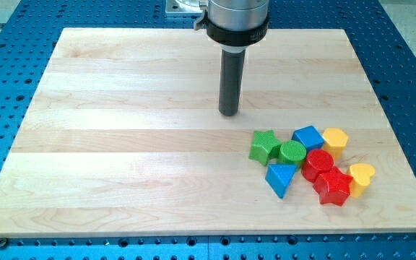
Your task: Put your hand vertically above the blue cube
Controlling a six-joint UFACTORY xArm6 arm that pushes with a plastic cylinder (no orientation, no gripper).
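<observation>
The blue cube (308, 137) lies on the wooden board (121, 144) at the view's lower right, in a tight cluster of blocks. My tip (228, 113) is the lower end of a dark rod hanging from the arm at the view's top centre. The tip stands on the board up and to the left of the blue cube, well apart from it, and touches no block. The green star-shaped block (264, 147) is the block nearest the tip.
The cluster also holds a green cylinder (292, 153), a blue triangular block (281, 179), a red cylinder (317, 164), a red star-like block (332, 188), a yellow hexagonal block (335, 140) and a yellow heart-shaped block (361, 178). A blue perforated table surrounds the board.
</observation>
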